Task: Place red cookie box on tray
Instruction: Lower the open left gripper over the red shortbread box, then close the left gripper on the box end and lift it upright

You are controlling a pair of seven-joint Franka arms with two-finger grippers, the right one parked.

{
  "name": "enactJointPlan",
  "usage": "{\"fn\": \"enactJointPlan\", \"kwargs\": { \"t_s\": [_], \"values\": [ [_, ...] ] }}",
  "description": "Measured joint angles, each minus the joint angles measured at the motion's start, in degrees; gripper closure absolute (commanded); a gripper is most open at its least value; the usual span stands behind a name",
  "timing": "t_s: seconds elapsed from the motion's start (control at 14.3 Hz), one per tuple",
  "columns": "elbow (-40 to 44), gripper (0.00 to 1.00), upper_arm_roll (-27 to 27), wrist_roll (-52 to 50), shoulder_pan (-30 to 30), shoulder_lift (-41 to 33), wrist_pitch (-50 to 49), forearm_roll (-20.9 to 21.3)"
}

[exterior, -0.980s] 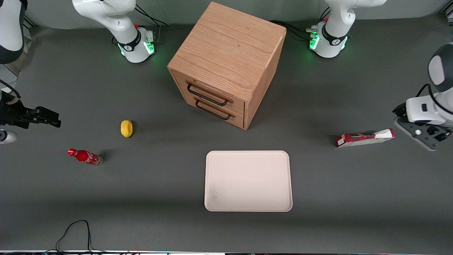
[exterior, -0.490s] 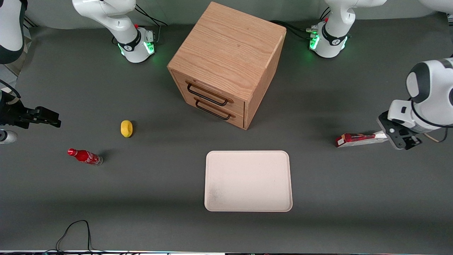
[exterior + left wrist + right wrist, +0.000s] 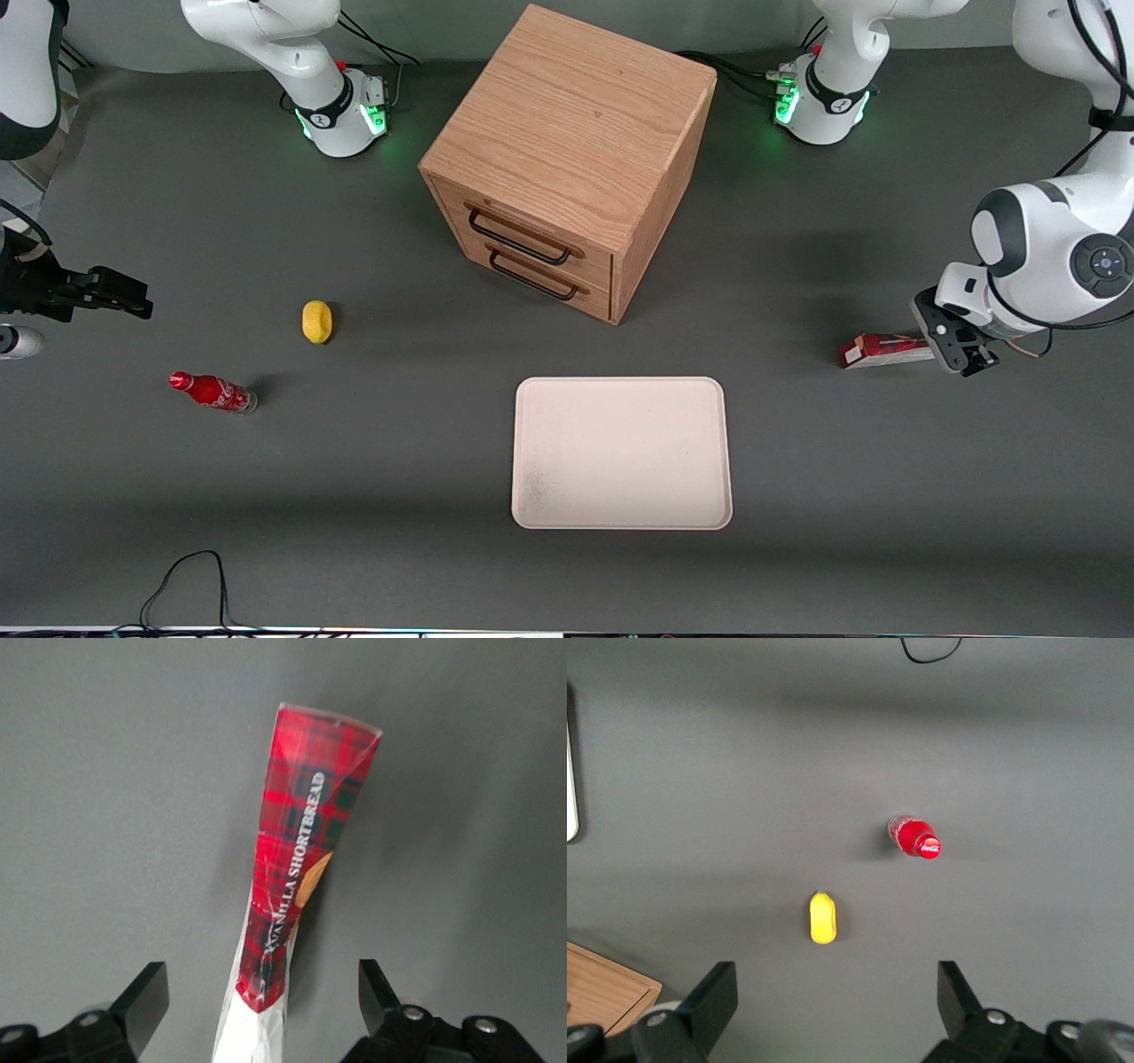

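— so, where is the gripper (image 3: pixel 964 354) at this moment?

— it is low over the table (image 3: pixel 354 496), toward the working arm's end, above the white end of the red cookie box (image 3: pixel 877 349). in the left wrist view the gripper (image 3: pixel 263 1014) has its two fingers (image 3: pixel 146 997) spread apart, one on each side of the box (image 3: pixel 297 877), and they do not touch it.

— and the box itself, how does it lie?

— it lies flat on the table, long and slim, with red tartan print and the words "vanilla shortbread" along its side. its red end points toward the parked arm's end of the table.

— where is the tray (image 3: pixel 622 453)?

— it is pale cream, near the middle of the table, closer to the front camera than the wooden drawer cabinet (image 3: pixel 567 159). the box is well apart from the tray.

— anything else on the table?

— toward the parked arm's end, a small yellow object (image 3: pixel 316 321) and a red soda bottle (image 3: pixel 213 392) lying near it.
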Motion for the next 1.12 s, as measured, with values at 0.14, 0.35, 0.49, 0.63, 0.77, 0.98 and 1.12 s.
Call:
{"fn": "enactJointPlan", "kwargs": {
  "t_s": [0.14, 0.35, 0.49, 0.63, 0.77, 0.98, 1.12],
  "values": [
    [-0.25, 0.81, 0.03, 0.06, 0.02, 0.97, 1.48, -0.14],
    [-0.30, 1.00, -0.15, 0.78, -0.02, 1.79, 1.88, -1.12],
    [-0.29, 1.00, -0.23, 1.33, -0.10, 1.85, 1.90, -1.49],
    [-0.26, 1.00, -0.26, 1.48, -0.29, 1.85, 1.92, -1.53],
    [0.07, 1.00, -0.27, 1.64, -0.38, 1.85, 1.89, -1.56],
    [3.85, 1.00, -0.27, 1.66, -0.40, 1.80, -3.88, -1.94],
    [9.77, 1.00, -0.24, 0.26, -0.40, 1.59, -12.85, -2.24]
  ]
}}
